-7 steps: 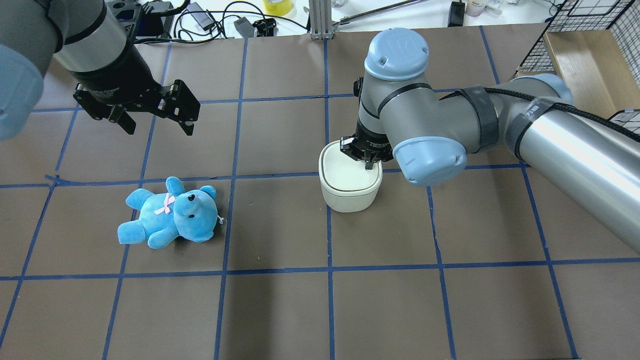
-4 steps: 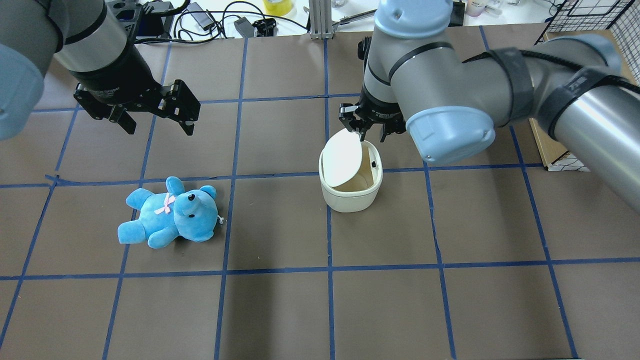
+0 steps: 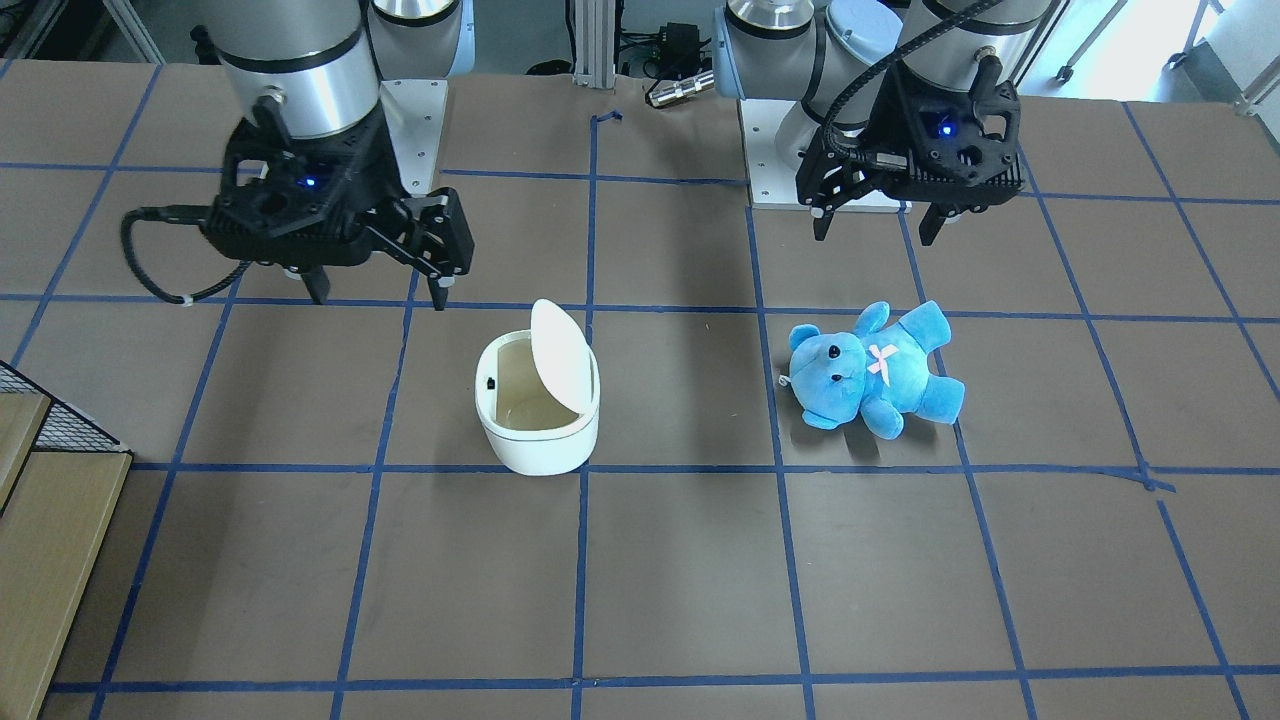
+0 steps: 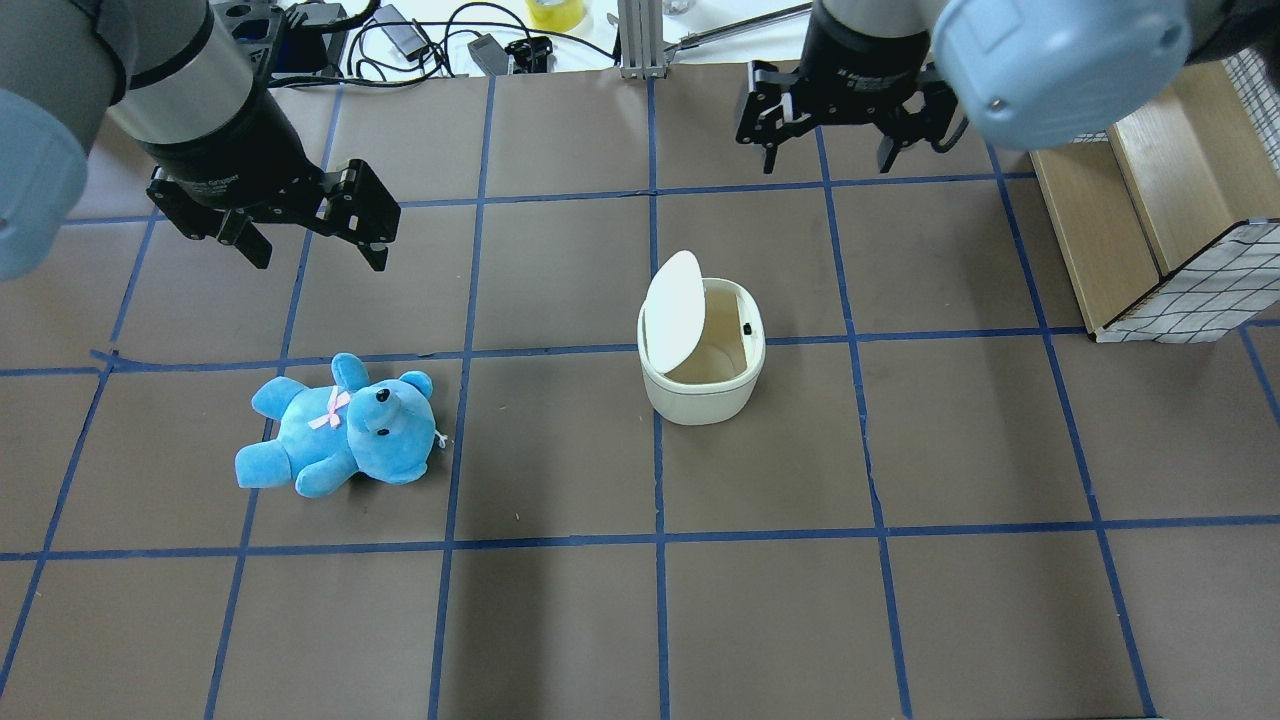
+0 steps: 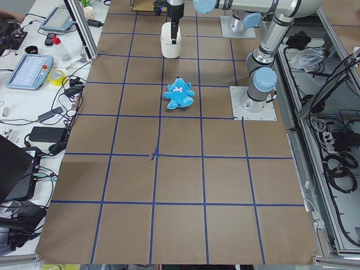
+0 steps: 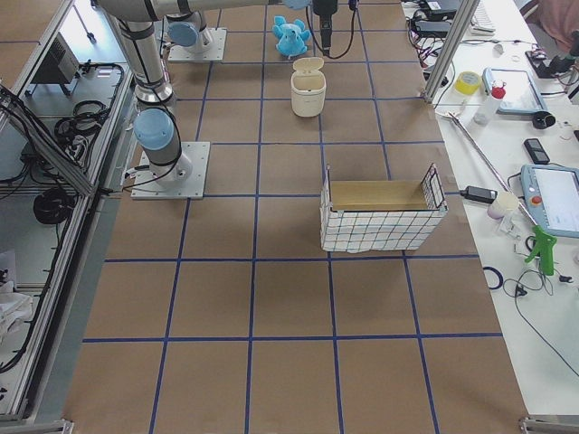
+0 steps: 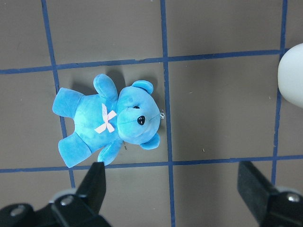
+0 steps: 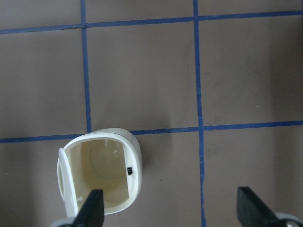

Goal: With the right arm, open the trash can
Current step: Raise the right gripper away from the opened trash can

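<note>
The trash can (image 4: pixel 700 388) stands upright on the desk (image 4: pixel 560 620), just right of centre in the overhead view, on a crossing of the blue tape lines. Its lid (image 4: pixel 672 310) is swung up and stands nearly on edge along the can's left side in that view. The beige inside shows, with a small black catch on the right inner wall.

The right arm (image 3: pixel 295 70) comes down in the upper left of the front-facing view. The right fingers (image 3: pixel 447 240) are spread wide apart and touch neither the can nor the lid. In the overhead view they hang near the top of the frame, above and to the right of the can and well apart from it. From the right wrist camera the open can sits in the lower left of the frame. One fingertip shows at the bottom edge in front of the can's near rim, and the other is far off at the lower right over bare desk.

The left fingers (image 4: pixel 365 205) are also spread apart, in the upper left of the overhead view. A blue teddy (image 4: pixel 340 430) lies on its back below them in the frame, well to the left of the can.
</note>
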